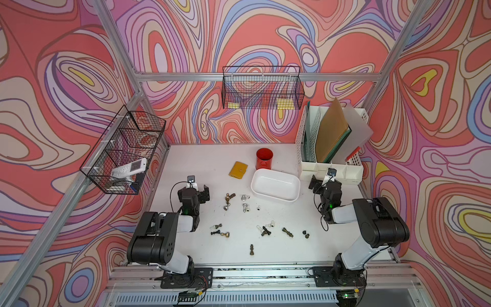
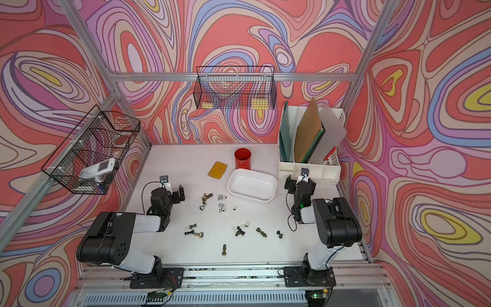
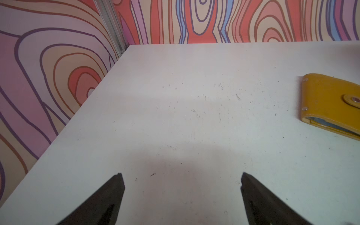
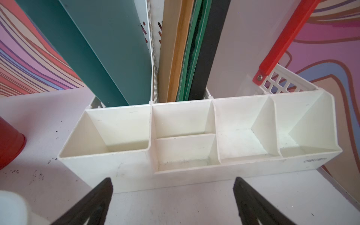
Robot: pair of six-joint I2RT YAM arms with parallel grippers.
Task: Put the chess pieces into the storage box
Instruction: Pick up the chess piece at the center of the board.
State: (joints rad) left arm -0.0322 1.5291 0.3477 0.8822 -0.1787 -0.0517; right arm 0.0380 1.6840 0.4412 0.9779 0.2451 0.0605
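Mid-desk, the chess pieces (image 1: 245,207) are scattered loose, all of them out on the desk (image 1: 196,162) and none touching the box (image 1: 274,196)! Look at the spread in both top views: a brass one (image 1: 230,196) and a few silver ones sit nearest the box, just off its front-left corner. Further toward the front edge comes a looser row of black, brass and clear pieces, some lying across each other. Two small black ones (image 1: 305,234) sit toward the right edge, and a lone dark piece (image 1: 251,249) lies closest to the front edge. Box itself sits right of centre, toward the back, white floor showing, just in front of the red cup (image 1: 264,159) and just left of the organiser (image 1: 332,166) that fills the back right corner. Yellow wallet (image 1: 238,169) lies flat beside the cup, on its left. Now the arms: left gripper (image 3: 181,175) hangs near the left edge, jaws spread wide, released, only scuffed desk between them. Right gripper (image 4: 172,179) hangs near the right edge, also spread wide and gripping nothing, nose pointed at the organiser's front trays. Neither gripper touches a piece.
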